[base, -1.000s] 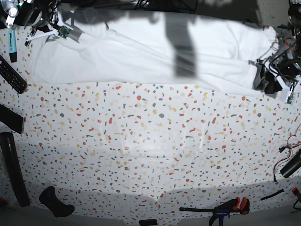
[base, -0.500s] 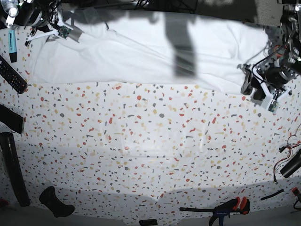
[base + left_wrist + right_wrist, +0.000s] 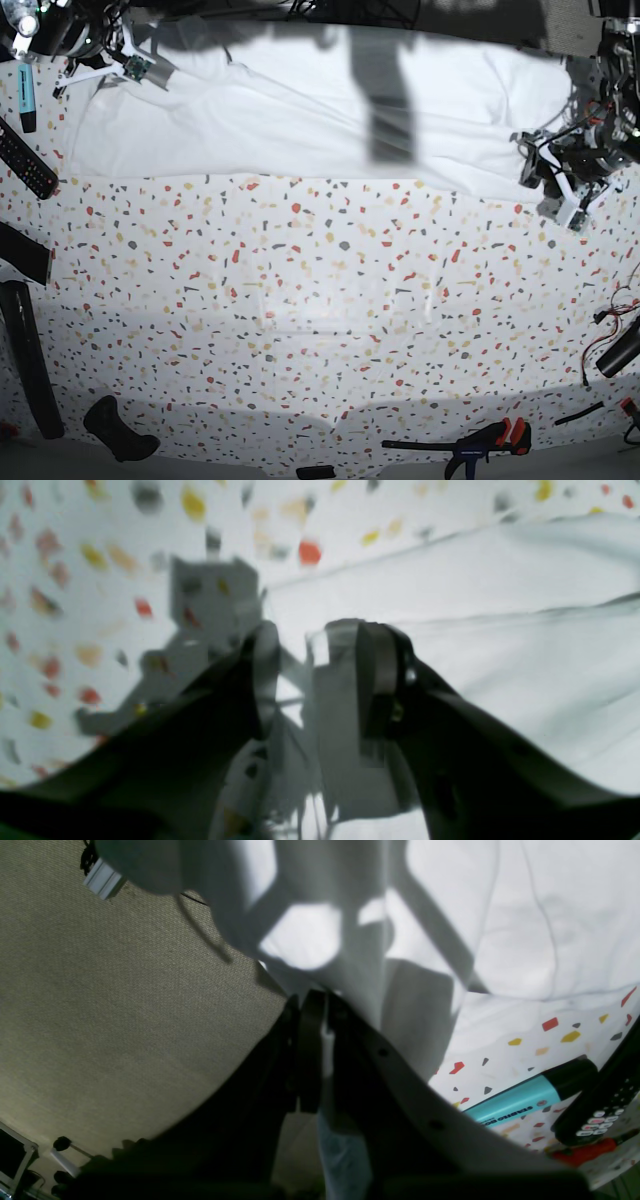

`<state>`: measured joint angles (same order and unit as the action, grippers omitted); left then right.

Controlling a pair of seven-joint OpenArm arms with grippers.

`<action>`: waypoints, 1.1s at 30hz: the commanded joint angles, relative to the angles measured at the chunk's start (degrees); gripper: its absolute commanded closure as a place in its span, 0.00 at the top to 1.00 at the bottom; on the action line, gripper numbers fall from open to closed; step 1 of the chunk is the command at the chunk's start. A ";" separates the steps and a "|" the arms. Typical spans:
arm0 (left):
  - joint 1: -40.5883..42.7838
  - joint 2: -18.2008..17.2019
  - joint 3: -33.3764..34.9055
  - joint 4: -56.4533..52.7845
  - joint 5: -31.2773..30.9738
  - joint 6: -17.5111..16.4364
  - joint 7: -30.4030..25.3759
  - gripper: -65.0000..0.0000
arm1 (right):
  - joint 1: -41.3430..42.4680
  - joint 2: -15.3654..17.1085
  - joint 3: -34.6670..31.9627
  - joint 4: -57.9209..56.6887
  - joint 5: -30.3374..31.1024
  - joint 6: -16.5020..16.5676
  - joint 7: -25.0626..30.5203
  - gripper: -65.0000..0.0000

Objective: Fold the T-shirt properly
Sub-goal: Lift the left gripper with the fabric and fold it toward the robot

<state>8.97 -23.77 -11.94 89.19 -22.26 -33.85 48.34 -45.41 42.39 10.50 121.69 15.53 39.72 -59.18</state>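
The white T-shirt lies spread along the back of the speckled table, with its near edge running straight across. My left gripper hovers over the shirt's right end. In the left wrist view the left gripper is open, its fingers apart above the T-shirt, with nothing between them. My right gripper is at the shirt's far left corner. In the right wrist view the right gripper is shut, with a thin strip of the T-shirt pinched between its jaws.
A teal highlighter and a black remote lie at the left edge, beside the right gripper. More black items sit down the left side. A clamp lies at the front and cables at the right.
My left gripper has come down toward the shirt's right edge and now hovers just above it, still open. The right arm and the shirt have not moved.
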 commanded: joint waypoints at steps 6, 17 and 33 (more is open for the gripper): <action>-0.61 -0.90 -0.33 -2.84 -1.49 -0.07 -1.84 0.38 | -0.15 0.76 0.42 0.70 0.04 0.28 -0.17 0.00; -0.70 -1.01 -0.33 -0.74 -3.78 -3.06 -1.62 0.00 | -0.15 0.76 0.42 0.70 0.04 0.28 -0.17 0.00; 0.07 -1.03 -0.33 8.57 -6.29 -3.06 7.80 0.06 | -0.17 0.76 0.42 0.70 0.02 0.28 -0.20 0.00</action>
<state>9.52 -23.83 -11.99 96.79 -27.94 -36.62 56.82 -45.41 42.39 10.50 121.69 15.51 39.72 -59.18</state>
